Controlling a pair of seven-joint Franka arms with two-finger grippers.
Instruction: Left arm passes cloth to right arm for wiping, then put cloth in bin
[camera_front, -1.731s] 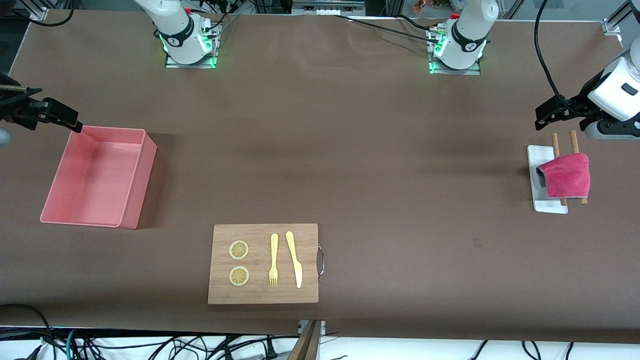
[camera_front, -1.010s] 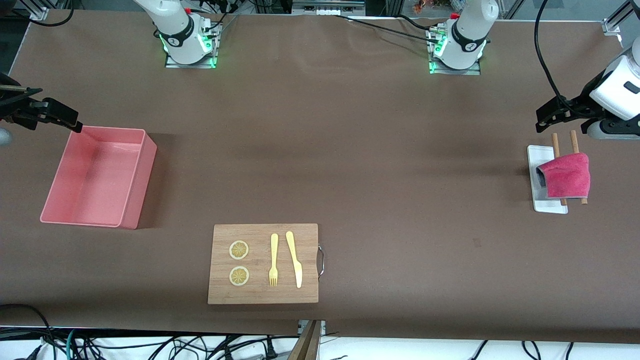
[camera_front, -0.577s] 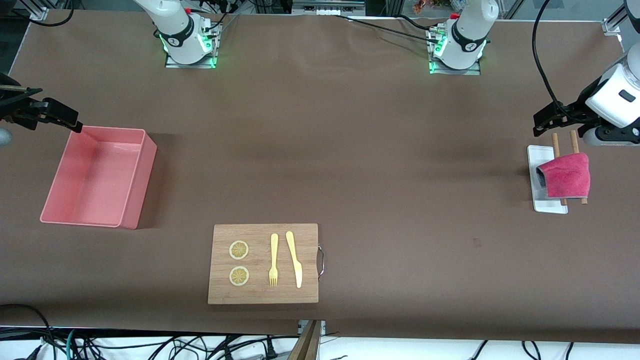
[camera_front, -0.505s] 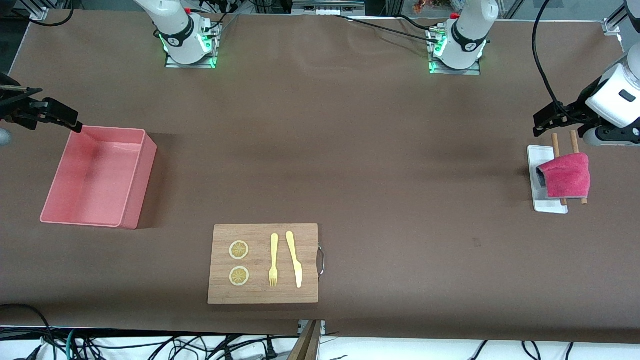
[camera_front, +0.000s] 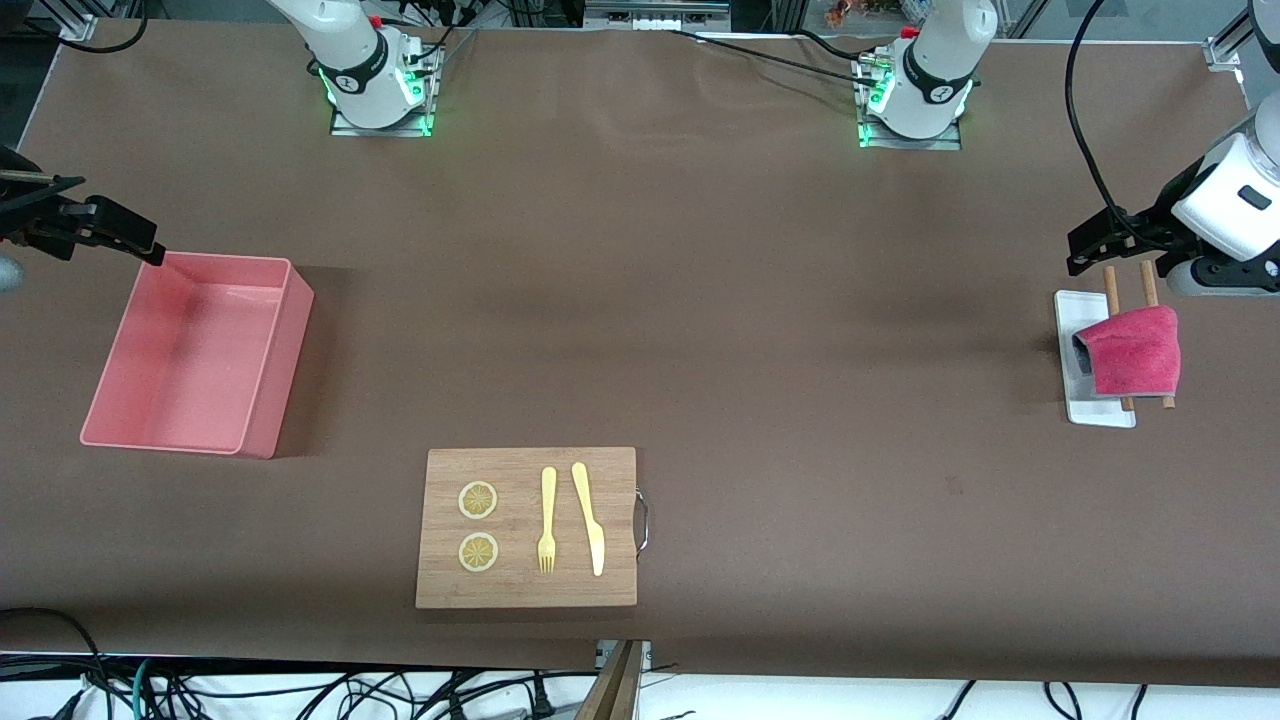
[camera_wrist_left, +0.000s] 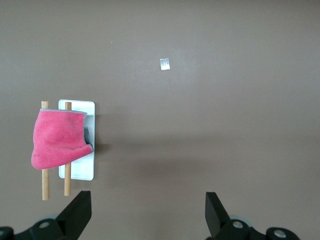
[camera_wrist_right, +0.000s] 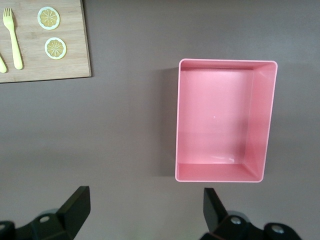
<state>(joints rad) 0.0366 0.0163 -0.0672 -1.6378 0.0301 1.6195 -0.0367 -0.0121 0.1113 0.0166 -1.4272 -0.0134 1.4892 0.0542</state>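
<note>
The magenta-red cloth (camera_front: 1135, 352) hangs folded over two wooden dowels (camera_front: 1110, 283) on a small white tray (camera_front: 1098, 412) at the left arm's end of the table. My left gripper (camera_front: 1088, 246) hovers open and empty over bare table beside the dowels' ends. Its wrist view shows the cloth (camera_wrist_left: 56, 140) to one side of the open gripper (camera_wrist_left: 148, 210). The pink bin (camera_front: 270, 370) stands empty at the right arm's end. My right gripper (camera_front: 125, 238) waits open over the table by the bin's corner, and the bin (camera_wrist_right: 260, 125) shows in its wrist view above the open right gripper (camera_wrist_right: 146, 207).
A wooden cutting board (camera_front: 520, 590) with two lemon slices (camera_front: 478, 500), a yellow fork (camera_front: 547, 520) and a yellow knife (camera_front: 590, 520) lies near the front edge, with a metal handle (camera_front: 643, 522) at one end. A small pale mark (camera_front: 953, 486) is on the brown table cover.
The left arm has shifted slightly, bringing its gripper a little closer to the dowel ends. The right arm, cloth and bin have not moved.
</note>
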